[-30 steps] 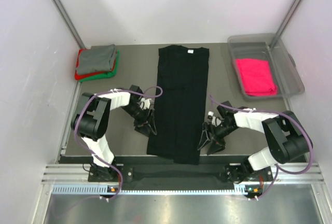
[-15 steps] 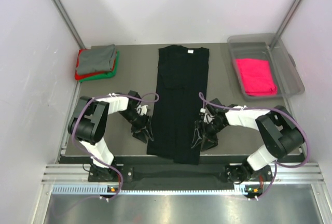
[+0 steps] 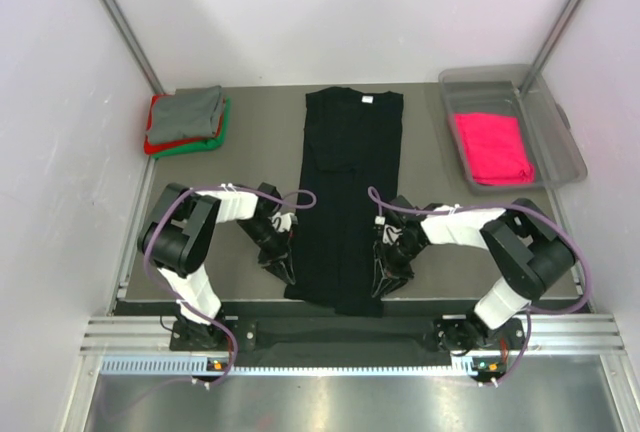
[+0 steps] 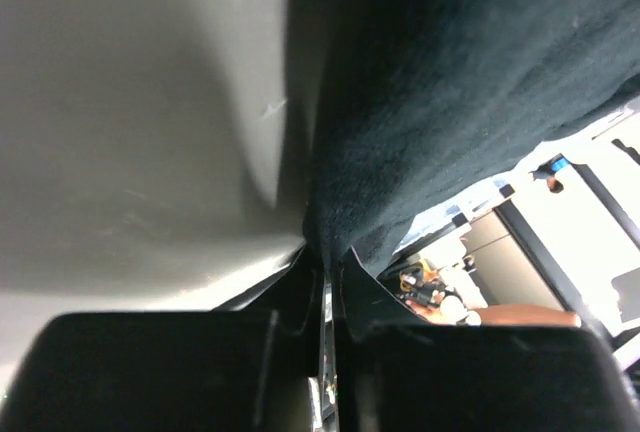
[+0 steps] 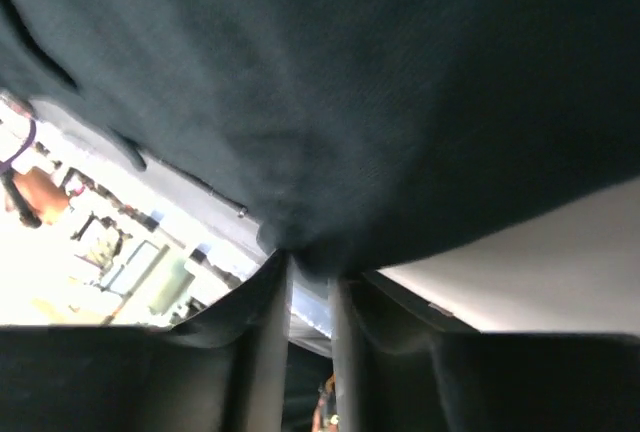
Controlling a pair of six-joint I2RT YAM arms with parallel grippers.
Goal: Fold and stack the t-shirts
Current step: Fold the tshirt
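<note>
Your left gripper [image 3: 281, 268] is pinched tight on the near-left hem corner of the black tee [image 3: 350, 167]. The tee lies lengthwise away from you, collar far and hem near. Your right gripper [image 3: 383, 274] clamps the near-right corner. Both arms are equally close, so I'd judge the fold runs straight toward the collar.

Grey table [image 3: 250, 147], plain white walls [image 3: 330, 12]

From high above the near edge I look down on the whole worktop [image 3: 250, 152]. Both wrist cameras sit close-up on the near hem of the black t-shirt [image 3: 350, 182], shared overhead.
</note>
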